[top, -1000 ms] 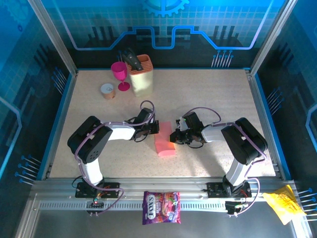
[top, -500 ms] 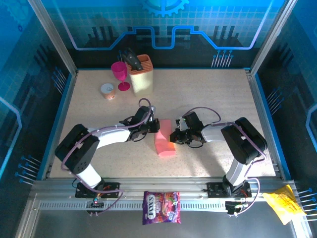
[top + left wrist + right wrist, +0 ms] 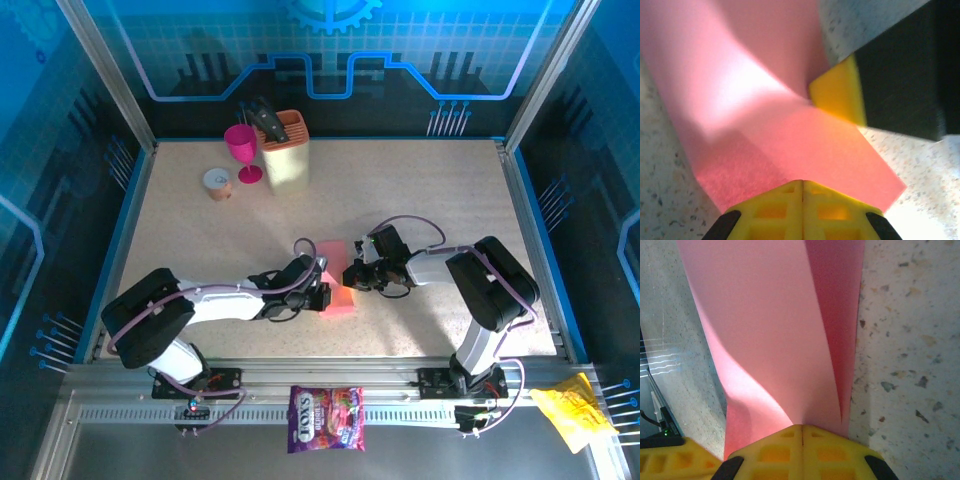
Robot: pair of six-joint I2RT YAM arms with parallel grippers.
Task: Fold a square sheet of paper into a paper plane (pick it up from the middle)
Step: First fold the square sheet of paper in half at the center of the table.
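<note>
The square sheet of paper (image 3: 333, 262) lies folded double on the table as a narrow pink-red strip, its upper layer bowed up (image 3: 765, 330). My right gripper (image 3: 350, 275) holds the strip's right edge, and the paper puckers into its closed yellow tips (image 3: 802, 426). My left gripper (image 3: 322, 296) sits at the strip's near end, jaws together (image 3: 802, 181), with the tips over the flat paper (image 3: 765, 100). In the left wrist view, the right gripper's yellow finger (image 3: 837, 95) meets the paper just ahead. No dart shape is formed.
At the back left stand a beige knife block (image 3: 285, 150), a magenta goblet (image 3: 241, 150) and a small round cup (image 3: 217, 182). A purple candy bag (image 3: 326, 417) and a yellow wrapper (image 3: 572, 412) lie on the front rail.
My left arm swung down from the strip's upper left side to its near end, stretching low across the table. The right gripper and the paper stayed put.
</note>
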